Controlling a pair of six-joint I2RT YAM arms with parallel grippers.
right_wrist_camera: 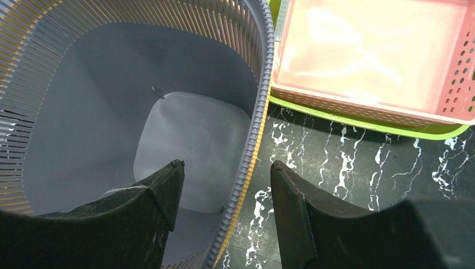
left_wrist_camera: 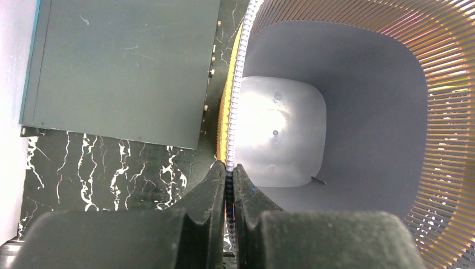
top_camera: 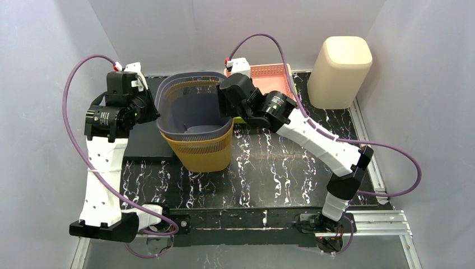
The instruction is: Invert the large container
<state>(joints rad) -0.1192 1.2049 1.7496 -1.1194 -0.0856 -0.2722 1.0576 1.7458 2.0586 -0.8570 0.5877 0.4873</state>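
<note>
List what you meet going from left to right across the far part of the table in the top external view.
In order: left gripper → grey basket → right gripper → pink tray → cream container.

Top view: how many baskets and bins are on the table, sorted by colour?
grey basket: 1
orange basket: 1
pink basket: 1
green tray: 1
cream bin: 1
Total: 5

No legible text, brand, number or sign. Round stickers on left arm joint (top_camera: 102, 117), right arm joint (top_camera: 275, 106): too small to read.
</note>
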